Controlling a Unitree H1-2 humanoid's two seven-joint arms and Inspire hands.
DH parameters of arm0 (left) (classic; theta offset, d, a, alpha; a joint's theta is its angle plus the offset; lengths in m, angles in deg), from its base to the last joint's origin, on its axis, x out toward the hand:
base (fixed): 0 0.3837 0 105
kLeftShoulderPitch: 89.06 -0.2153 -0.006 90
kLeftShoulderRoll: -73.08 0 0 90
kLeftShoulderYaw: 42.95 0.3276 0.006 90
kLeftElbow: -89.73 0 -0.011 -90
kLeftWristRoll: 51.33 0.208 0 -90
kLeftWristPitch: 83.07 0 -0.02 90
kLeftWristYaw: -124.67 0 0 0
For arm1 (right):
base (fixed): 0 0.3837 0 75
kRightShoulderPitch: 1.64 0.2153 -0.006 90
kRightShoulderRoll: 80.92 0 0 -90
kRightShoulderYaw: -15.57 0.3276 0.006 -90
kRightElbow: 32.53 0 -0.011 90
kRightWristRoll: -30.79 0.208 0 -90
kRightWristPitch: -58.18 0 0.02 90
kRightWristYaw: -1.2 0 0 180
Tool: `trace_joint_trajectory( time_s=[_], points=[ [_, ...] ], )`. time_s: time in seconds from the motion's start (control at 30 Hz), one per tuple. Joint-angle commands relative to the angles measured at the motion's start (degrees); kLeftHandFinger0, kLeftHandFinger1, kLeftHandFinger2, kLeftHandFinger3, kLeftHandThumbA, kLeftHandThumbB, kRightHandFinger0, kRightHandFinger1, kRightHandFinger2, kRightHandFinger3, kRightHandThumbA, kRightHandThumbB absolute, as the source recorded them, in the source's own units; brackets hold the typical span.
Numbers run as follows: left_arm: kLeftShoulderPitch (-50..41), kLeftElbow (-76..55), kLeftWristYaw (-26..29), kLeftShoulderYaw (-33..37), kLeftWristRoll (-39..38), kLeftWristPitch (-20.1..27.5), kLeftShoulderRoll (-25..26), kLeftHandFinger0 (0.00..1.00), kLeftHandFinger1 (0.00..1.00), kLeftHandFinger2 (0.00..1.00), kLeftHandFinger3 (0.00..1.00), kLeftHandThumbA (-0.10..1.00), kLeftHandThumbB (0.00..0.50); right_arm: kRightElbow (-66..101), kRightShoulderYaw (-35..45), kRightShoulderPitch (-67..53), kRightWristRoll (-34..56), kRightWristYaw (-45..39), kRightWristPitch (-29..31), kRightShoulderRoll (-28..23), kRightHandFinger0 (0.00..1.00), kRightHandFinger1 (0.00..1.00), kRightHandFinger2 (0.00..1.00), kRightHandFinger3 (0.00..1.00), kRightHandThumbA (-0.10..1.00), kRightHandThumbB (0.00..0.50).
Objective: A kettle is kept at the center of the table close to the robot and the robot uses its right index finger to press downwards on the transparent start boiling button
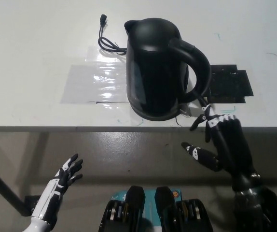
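**Right robot hand raised with index finger extended, left at rest**

Your black right robot hand (220, 140) is up at the lower right, wrist below and index finger pointing up and away from you. The other fingers are curled in and hold nothing; the thumb juts out toward your left side. Your white left robot hand (63, 179) rests low at the lower left, fingers splayed and empty, well apart from the right one.

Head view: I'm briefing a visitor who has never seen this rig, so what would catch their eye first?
The black kettle dominates, standing at the near middle of the white table with its cord trailing behind it. Next comes the black right hand at the table's front edge, index fingertip beside the kettle's base under the handle. The white left hand rests open at lower left, below the table.
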Motion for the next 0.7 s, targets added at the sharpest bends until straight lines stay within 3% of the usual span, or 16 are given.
trace_joint_trajectory(
  time_s=[0.0,0.1,0.13,0.17,0.2,0.23,0.27,0.3,0.57,0.67],
  points=[
    [0.65,-1.07,-0.77,0.12,-0.42,1.91,0.64,0.96,1.0,1.0,1.0,1.0,0.305,7.26,1.08,-1.14,3.15,-1.59,2.06,-0.28,0.0,0.03,0.28,1.0,1.0,0.399],
    [0.8,-1.1,-0.64,0.04,-0.16,1.96,0.78,0.96,1.0,1.0,1.0,1.0,0.306,9.54,0.99,-3.4,5.42,-0.02,5.66,-0.36,0.0,0.05,0.29,1.0,1.0,0.391],
    [0.8,-1.26,-0.69,0.05,-0.21,1.84,0.82,0.96,1.0,1.0,1.0,1.0,0.304,9.99,1.0,-4.35,6.29,0.96,7.48,-0.3,0.0,0.05,0.24,1.0,1.0,0.399],
    [0.9,-1.3,-0.78,0.0,-0.39,1.74,0.87,0.96,1.0,1.0,1.0,1.0,0.315,10.21,1.0,-5.15,6.83,1.61,9.07,-0.37,0.03,0.11,0.31,1.0,1.0,0.407],
    [0.98,-1.25,-0.89,-0.02,-0.6,1.69,0.9,0.97,1.0,1.0,1.0,1.0,0.321,10.33,0.96,-5.76,7.65,1.56,10.08,-0.64,0.15,0.27,0.47,1.0,1.0,0.407],
    [1.01,-1.28,-1.01,-0.01,-0.82,1.51,0.89,0.97,1.0,1.0,1.0,1.0,0.323,10.4,0.77,-6.6,9.19,1.23,11.54,-1.29,0.39,0.49,0.69,1.0,1.0,0.396],
    [0.99,-1.4,-1.0,-0.02,-0.89,1.33,0.85,0.97,1.0,1.0,1.0,1.0,0.325,10.11,0.62,-7.75,11.38,0.81,13.78,-2.14,0.73,0.81,1.0,1.0,1.0,0.399],
    [1.32,-1.21,-0.89,-0.06,-0.79,1.43,0.82,0.97,1.0,1.0,1.0,1.0,0.327,9.36,0.57,-8.66,13.23,0.9,15.68,-2.95,1.0,1.0,1.0,1.0,1.0,0.403],
    [1.58,-0.66,-1.01,-0.18,-1.16,2.01,0.9,0.98,1.0,1.0,1.0,1.0,0.329,3.26,-0.49,-13.53,14.49,8.56,15.93,-7.29,1.0,1.0,1.0,1.0,1.0,0.423],
    [1.79,-0.47,-1.57,0.04,-1.68,2.16,1.05,1.0,1.0,1.0,1.0,1.0,0.338,-1.27,-0.17,-15.32,17.84,10.64,15.93,-7.62,1.0,1.0,1.0,1.0,1.0,0.456]
  ],
)
